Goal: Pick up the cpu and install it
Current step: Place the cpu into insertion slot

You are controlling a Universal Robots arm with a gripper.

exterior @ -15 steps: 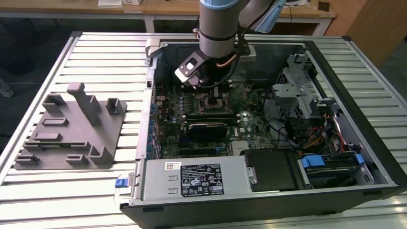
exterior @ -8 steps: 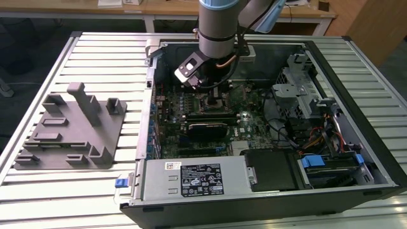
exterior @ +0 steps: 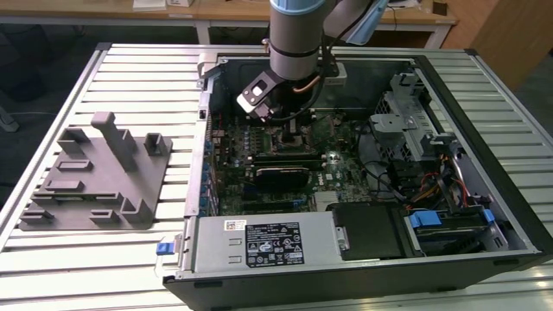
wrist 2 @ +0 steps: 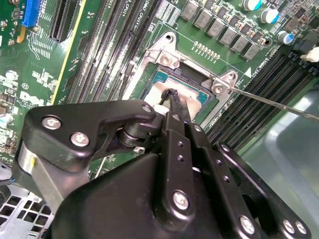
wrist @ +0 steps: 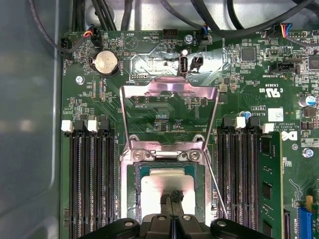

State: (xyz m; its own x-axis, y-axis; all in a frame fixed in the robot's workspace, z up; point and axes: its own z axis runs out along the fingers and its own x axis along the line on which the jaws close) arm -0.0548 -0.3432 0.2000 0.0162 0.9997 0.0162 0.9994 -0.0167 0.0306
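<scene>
From my station I am looking at the exterior view first. At its left the grey fixture tray (exterior: 95,188) is sitting on the slatted table (exterior: 52,97), well apart from the work. Beside it the open computer case (exterior: 363,285) is lying on its side, with the power supply (exterior: 259,243) along its near edge. The arm (exterior: 294,39) is reaching down from above into the case, and the gripper (exterior: 289,126) is hanging over the middle of the motherboard (exterior: 346,168). Toward the exterior view's right the metal drive cage (exterior: 415,129) is standing inside the case wall.

In both wrist views I am watching the socket. The load plate (wrist: 169,89) is standing flipped open, and the cpu (wrist: 152,191) (wrist 2: 157,93) is lying flat inside the socket frame, its silver top facing up. Banks of memory slots (wrist: 89,174) are running along both sides of the socket. The gripper (wrist: 172,195) (wrist 2: 172,94) is pointing straight down at the chip's middle with its jaws drawn together, the two thin fingertips (wrist: 165,199) meeting with nothing clamped between them. The tips are sitting right at the chip's top; I cannot tell whether they are pressing on it or hanging just above.
</scene>
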